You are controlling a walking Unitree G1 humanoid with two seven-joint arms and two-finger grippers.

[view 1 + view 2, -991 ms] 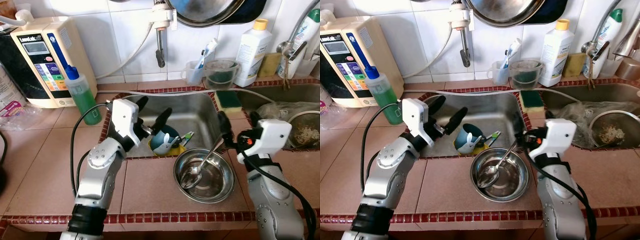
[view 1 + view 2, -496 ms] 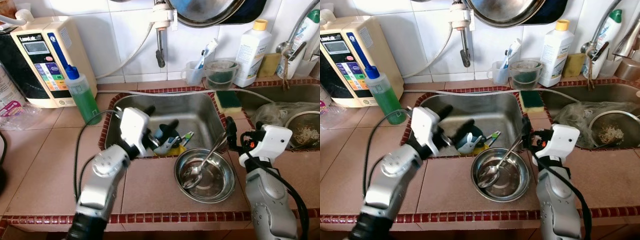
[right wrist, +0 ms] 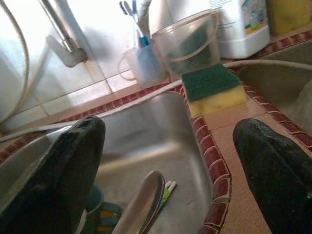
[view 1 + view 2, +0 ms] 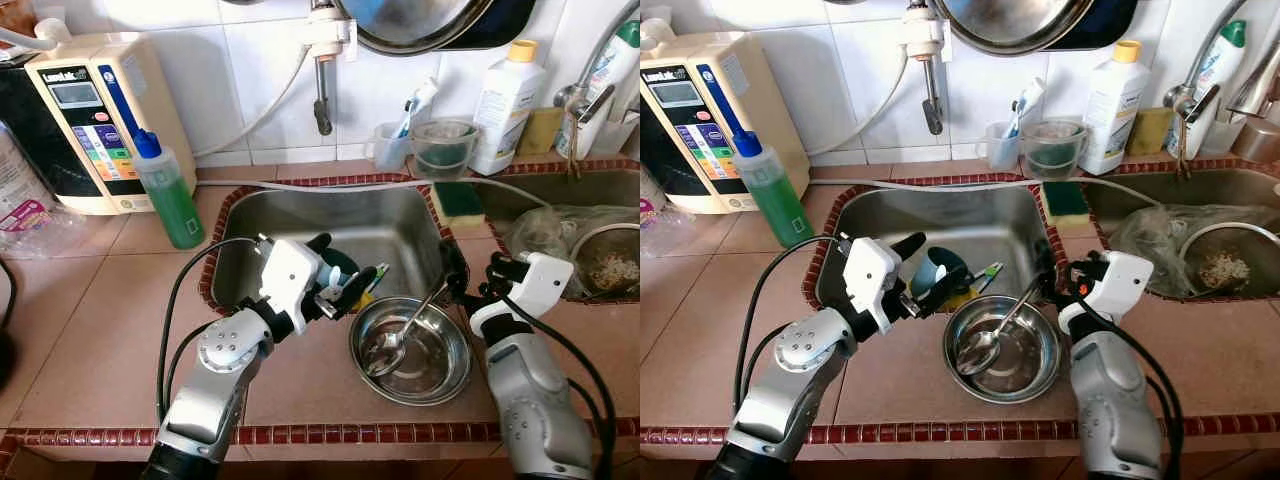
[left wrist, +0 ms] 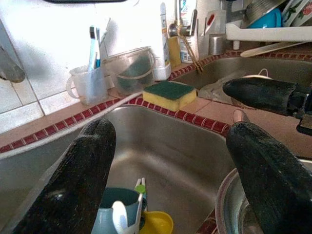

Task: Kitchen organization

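A steel bowl (image 4: 442, 368) sits on the tiled counter in front of the sink (image 4: 390, 215), with a large spoon (image 4: 387, 349) leaning in it. A teal cup (image 5: 117, 222) with a white rabbit figure on it stands in the sink beside a small yellow piece (image 5: 157, 223). My left gripper (image 4: 338, 268) is open over the sink's front edge, just above that cup and partly hiding it. Open too, my right gripper (image 4: 477, 272) hovers at the bowl's far right, by the spoon's handle (image 3: 141, 204). Neither holds anything.
A green-and-yellow sponge (image 4: 458, 197) lies on the divider between the sinks. The right sink holds a strainer bowl (image 4: 610, 262) and a plastic bag. A green soap bottle (image 4: 168, 195) and a water machine (image 4: 95, 120) stand at the left. A toothbrush cup (image 4: 390, 145) and a white bottle (image 4: 505, 95) line the wall.
My left gripper has swung right and down, from the sink's left side to just above the teal cup. The right gripper has stayed open by the spoon handle.
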